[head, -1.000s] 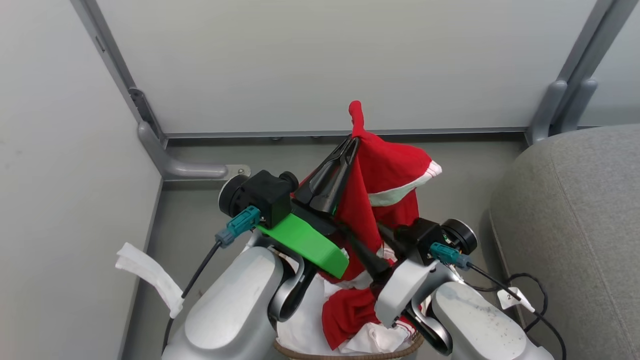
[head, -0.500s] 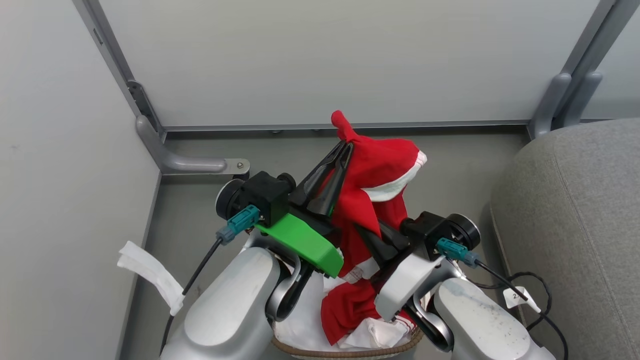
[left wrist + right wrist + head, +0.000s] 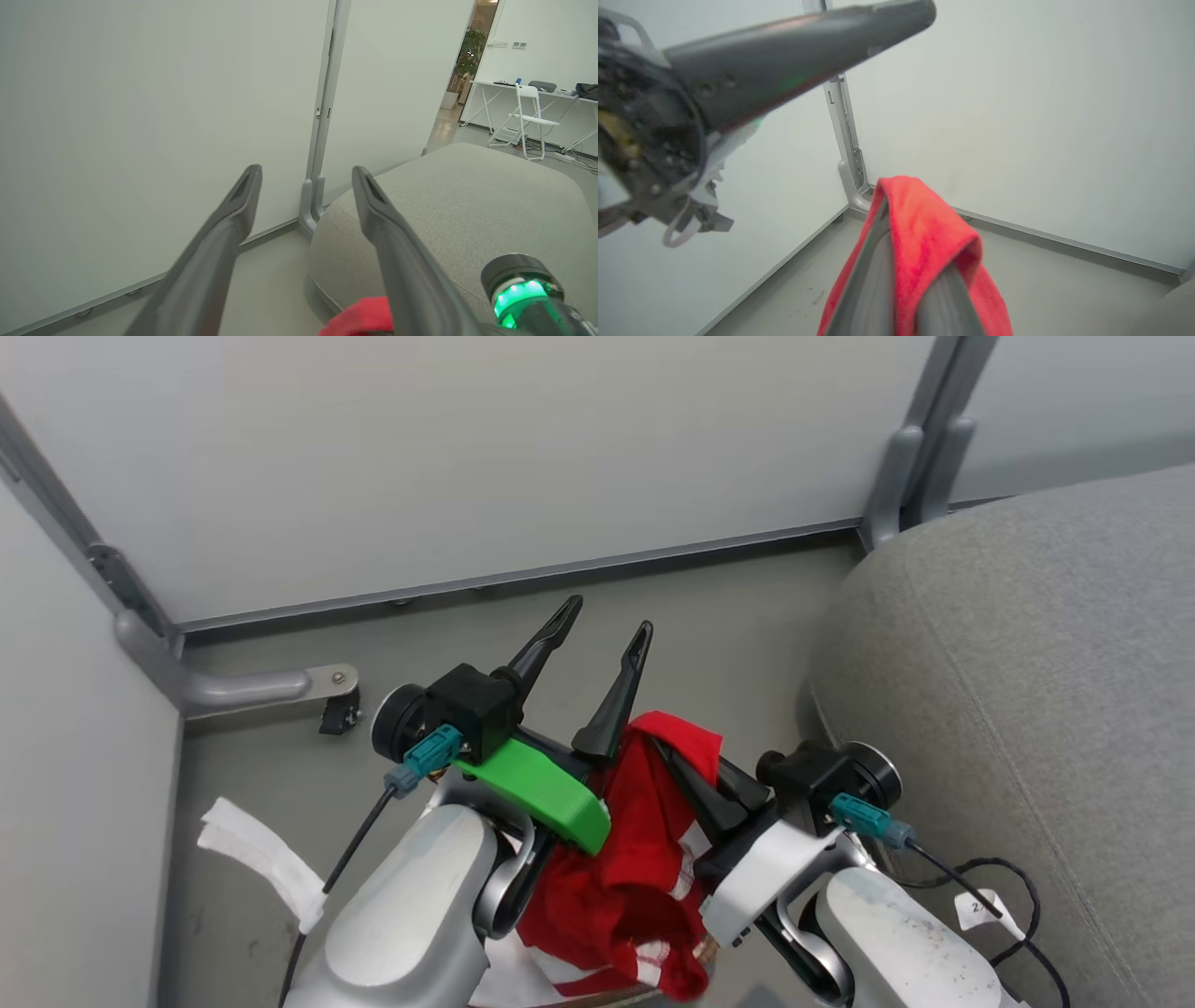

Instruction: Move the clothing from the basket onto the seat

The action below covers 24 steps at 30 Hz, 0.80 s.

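red garment aloft, seat off to the right

the big grey seat [image 3: 1027,663] takes up the robot's right side, its rounded edge just beside the right arm, with bare floor [image 3: 728,616] ahead. the clothing [image 3: 644,840] hangs lengthwise between the arms, its top fold pinched in the right tool [image 3: 681,767]. the left tool [image 3: 607,621] is spread wide and empty. the right arm's nearer, and a swing rightward looks unobstructed.

Forearms [image 3: 411,915]: smooth silver-grey shells, the right one flecked dark.
Wrist blocks [image 3: 471,709]: black, boxy, with round caps.
Bracket [image 3: 537,789]: bright green, on the left wrist.
Plugs [image 3: 425,761]: teal, on thin black cables [image 3: 359,840].
Fingers [image 3: 621,695]: long, dark, tapered.
Light [image 3: 518,294]: glowing green ring.
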{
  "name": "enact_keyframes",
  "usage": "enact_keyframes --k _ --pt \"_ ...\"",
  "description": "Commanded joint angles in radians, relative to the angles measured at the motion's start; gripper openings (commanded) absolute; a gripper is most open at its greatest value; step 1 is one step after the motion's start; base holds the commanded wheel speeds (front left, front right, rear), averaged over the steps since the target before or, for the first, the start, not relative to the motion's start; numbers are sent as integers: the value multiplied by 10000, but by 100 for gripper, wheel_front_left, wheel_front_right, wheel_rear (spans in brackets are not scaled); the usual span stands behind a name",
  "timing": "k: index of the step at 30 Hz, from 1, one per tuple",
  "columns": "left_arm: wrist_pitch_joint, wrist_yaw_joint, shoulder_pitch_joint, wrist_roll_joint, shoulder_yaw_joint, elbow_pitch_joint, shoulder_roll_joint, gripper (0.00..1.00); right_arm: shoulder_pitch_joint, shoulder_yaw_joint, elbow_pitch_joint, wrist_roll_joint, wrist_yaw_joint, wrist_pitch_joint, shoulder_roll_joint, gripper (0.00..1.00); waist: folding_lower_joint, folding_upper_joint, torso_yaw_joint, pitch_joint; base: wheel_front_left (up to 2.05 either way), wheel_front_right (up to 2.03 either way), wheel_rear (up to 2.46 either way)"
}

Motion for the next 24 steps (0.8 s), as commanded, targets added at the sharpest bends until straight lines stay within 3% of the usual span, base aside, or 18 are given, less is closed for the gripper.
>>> enact_keyframes --k 1,16,24 --pt "-7 -16 156 74 123 -19 130 100 142 23 -103 48 -10 -50 -7 0 0 0 -1282 191 0 0 0" --pt "-7 -25 830 421 71 -267 292 100 782 -564 -898 126 -10 -50 -179 0 0 0 -4263 431 0 0 0" --pt "-7 -25 804 492 -311 -374 258 100 896 -1261 -1303 9 -10 -51 -358 0 0 0 -5007 634 0 0 0"
